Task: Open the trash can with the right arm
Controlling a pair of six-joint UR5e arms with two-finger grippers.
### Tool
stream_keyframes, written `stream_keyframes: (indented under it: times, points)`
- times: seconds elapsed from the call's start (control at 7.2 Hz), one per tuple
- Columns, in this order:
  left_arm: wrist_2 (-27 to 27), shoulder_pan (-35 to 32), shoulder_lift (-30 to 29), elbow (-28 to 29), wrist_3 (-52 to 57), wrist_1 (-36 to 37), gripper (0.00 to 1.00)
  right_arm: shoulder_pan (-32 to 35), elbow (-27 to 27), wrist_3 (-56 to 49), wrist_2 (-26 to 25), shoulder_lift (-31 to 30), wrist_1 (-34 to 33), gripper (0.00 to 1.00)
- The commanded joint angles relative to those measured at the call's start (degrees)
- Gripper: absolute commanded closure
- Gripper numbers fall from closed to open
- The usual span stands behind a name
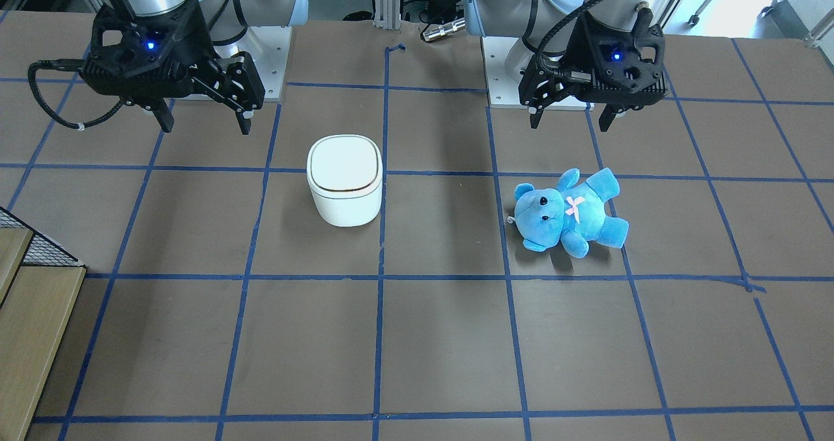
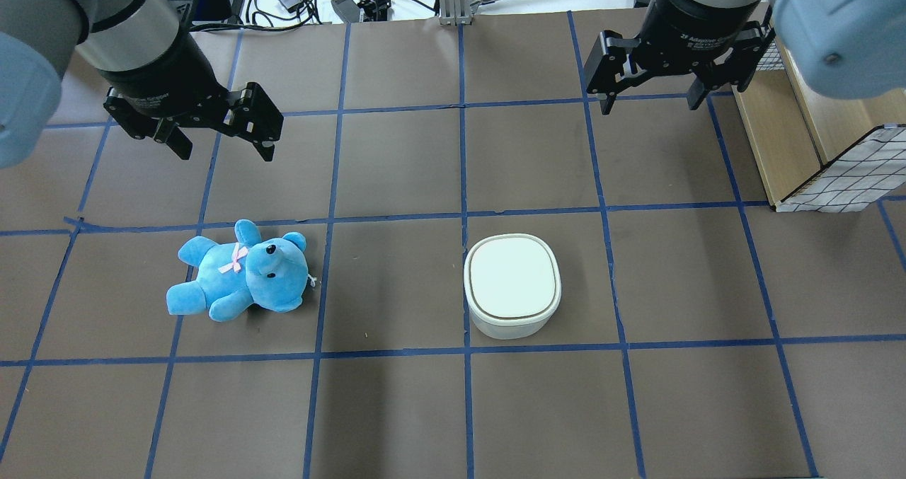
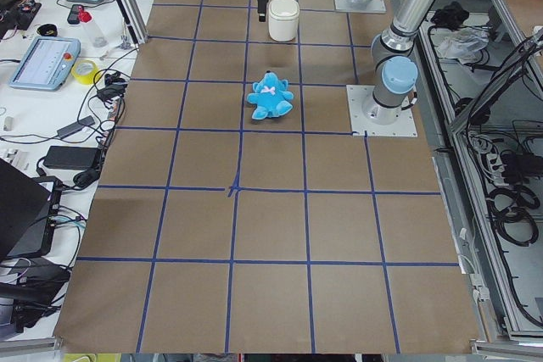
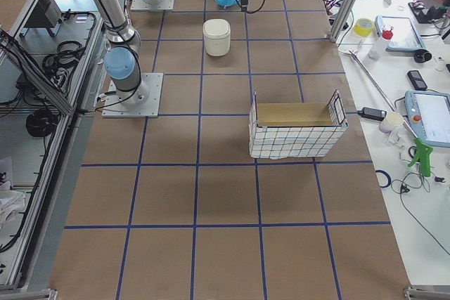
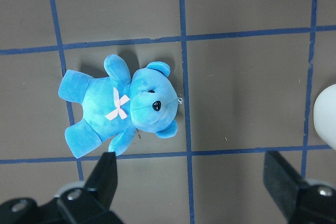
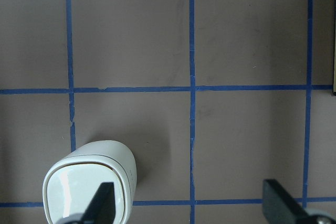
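Note:
The white trash can (image 2: 512,284) stands upright on the brown table with its flat lid up. It also shows in the front view (image 1: 344,180) and at the lower left of the right wrist view (image 6: 86,190). My right gripper (image 2: 651,104) hangs open and empty above the table, beyond the can and off to its side, apart from it; in the front view it (image 1: 206,127) trails a black cable loop. My left gripper (image 2: 226,155) is open and empty above a blue teddy bear (image 2: 241,274).
A wire-sided basket with a wooden box (image 2: 814,132) stands at the table's right edge near my right arm. The bear lies on its back in the left wrist view (image 5: 121,106). Blue tape lines grid the table (image 2: 396,408).

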Motion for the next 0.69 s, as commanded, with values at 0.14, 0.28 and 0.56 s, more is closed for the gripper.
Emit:
stream_keyframes:
  times: [0.14,0.28,0.56]
  points:
    - [0.00,0.00,0.00,0.00,-0.01,0.00,0.00,0.13,-0.22,0.04,0.90,0.04,-0.09,0.00]
    - [0.00,0.00,0.00,0.00,0.07,0.00,0.00,0.22,-0.22,0.38,0.90,0.13,-0.09,0.00]
    - [0.00,0.00,0.00,0.00,0.07,0.00,0.00,0.22,-0.39,0.83,0.90,0.04,-0.09,0.00]
